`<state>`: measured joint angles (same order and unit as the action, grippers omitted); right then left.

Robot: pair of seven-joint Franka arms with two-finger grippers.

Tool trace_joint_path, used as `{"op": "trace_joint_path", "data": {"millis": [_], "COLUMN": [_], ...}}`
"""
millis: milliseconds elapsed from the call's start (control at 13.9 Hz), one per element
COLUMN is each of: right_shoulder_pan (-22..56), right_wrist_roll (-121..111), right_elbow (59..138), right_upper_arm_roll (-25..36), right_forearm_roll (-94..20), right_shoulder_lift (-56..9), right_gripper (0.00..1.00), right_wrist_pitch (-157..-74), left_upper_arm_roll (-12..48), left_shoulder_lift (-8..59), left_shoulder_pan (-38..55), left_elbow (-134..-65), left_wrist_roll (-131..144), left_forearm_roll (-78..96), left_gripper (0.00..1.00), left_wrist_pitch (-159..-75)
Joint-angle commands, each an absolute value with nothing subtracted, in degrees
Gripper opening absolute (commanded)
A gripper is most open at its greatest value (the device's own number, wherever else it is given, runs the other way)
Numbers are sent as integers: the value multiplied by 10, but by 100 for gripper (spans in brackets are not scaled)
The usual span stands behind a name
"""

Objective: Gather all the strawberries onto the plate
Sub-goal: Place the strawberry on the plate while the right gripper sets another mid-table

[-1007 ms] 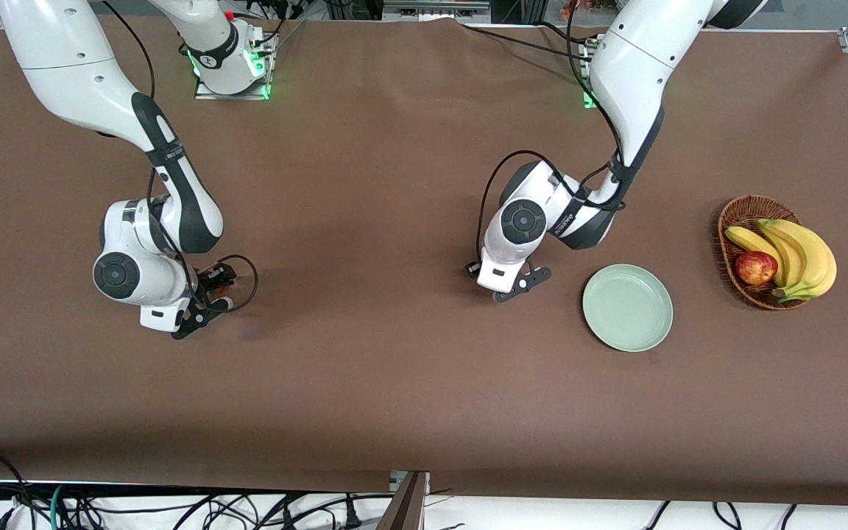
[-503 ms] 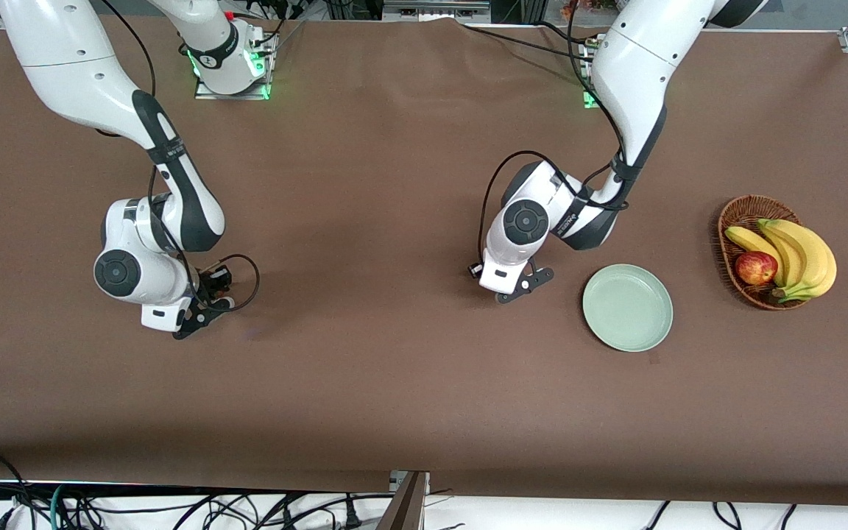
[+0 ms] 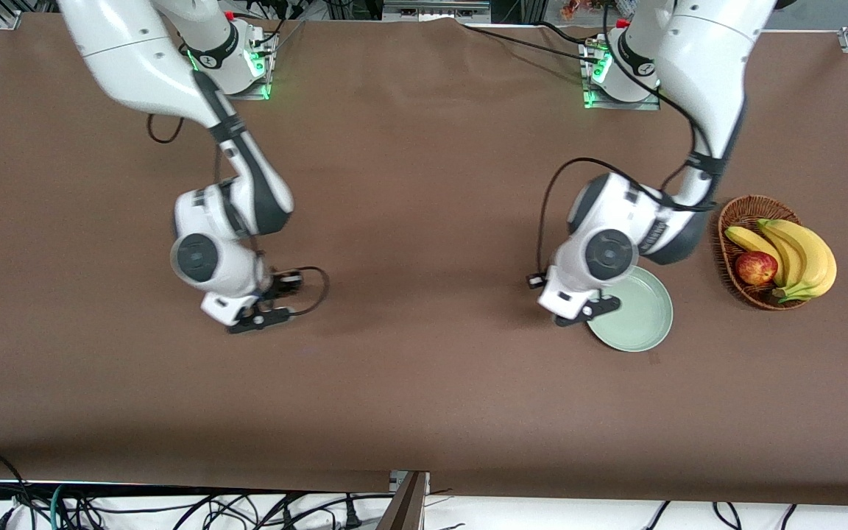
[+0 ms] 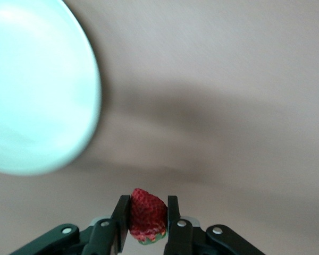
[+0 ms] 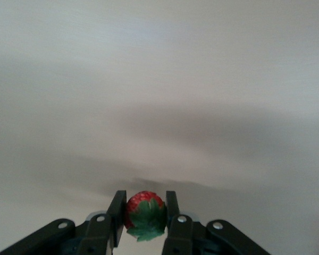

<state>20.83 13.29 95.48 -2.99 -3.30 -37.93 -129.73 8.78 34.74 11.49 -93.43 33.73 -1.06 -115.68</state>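
Note:
My left gripper (image 4: 144, 218) is shut on a red strawberry (image 4: 147, 212), its green top toward the wrist. In the front view this gripper (image 3: 592, 310) hangs over the rim of the mint-green plate (image 3: 645, 318) at the side toward the right arm's end; the plate (image 4: 32, 90) looks bare. My right gripper (image 5: 143, 218) is shut on a second strawberry (image 5: 144, 213) with its green leaves showing. It hangs (image 3: 260, 318) over bare table toward the right arm's end. Both berries are hidden in the front view. A third strawberry is not in view.
A brown wicker basket (image 3: 742, 212) with bananas (image 3: 799, 254) and a red apple (image 3: 755, 267) stands beside the plate toward the left arm's end. The brown table (image 3: 424, 383) stretches between the two grippers.
Both arms have swung toward the left arm's end of the table. The left gripper went from beside the plate to over its rim. The right gripper moved closer to the table's middle.

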Motion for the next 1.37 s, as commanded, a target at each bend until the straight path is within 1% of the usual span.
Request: {"op": "trace_joint_path", "data": {"millis": [0,144,288,503,575,647,719,791,863,935,1007,1150,1294], "right_shoulder_pan": [290,335,385,428,440,455,466,474,476,477,480,472,445], "right_wrist_roll": [347,456,561,660,673,678,679,679,679,678,672,665,626], "right_elbow": [873,834,787,708,685,669,659,657,657,657,657,656,656], "right_upper_arm_roll": [-23,-23,-23,-23,-23,-23,-23,-22,-22,-22,-18,-15,-15], "right_forearm_roll": [-36,-37,-35,-36,-35,-35,-35,-34,-34,-33,-27,-27,-27], "right_shoulder_lift": [-437,-463,-507,-565,-578,-591,-604,-611,-616,-617,-616,-607,-589], "right_gripper": [7,7,7,7,7,8,9,11,25,66,100,100,100], "right_wrist_pitch": [-1302,-1339,-1404,-1447,-1453,-1459,-1470,-1484,-1495,-1495,-1495,-1489,-1445], "left_upper_arm_roll": [94,94,93,94,94,94,94,94,94,94,94,96,99], "left_shoulder_lift": [343,345,347,352,352,352,353,353,353,353,353,353,352], "left_shoulder_pan": [66,40,26,12,13,14,13,13,13,13,13,16,22], "left_elbow": [-936,-937,-936,-937,-938,-938,-937,-938,-938,-938,-938,-938,-937], "left_wrist_roll": [180,86,15,-15,-15,-14,-14,-14,-14,-13,-11,-6,-4], "left_forearm_roll": [-39,-68,-70,-69,-69,-69,-69,-65,-65,-64,-63,-62,-60], "left_gripper": [23,23,25,28,34,73,100,100,100,100,100,100,100], "left_wrist_pitch": [-1144,-1148,-1151,-1156,-1156,-1156,-1156,-1156,-1156,-1156,-1155,-1153,-1151]}}
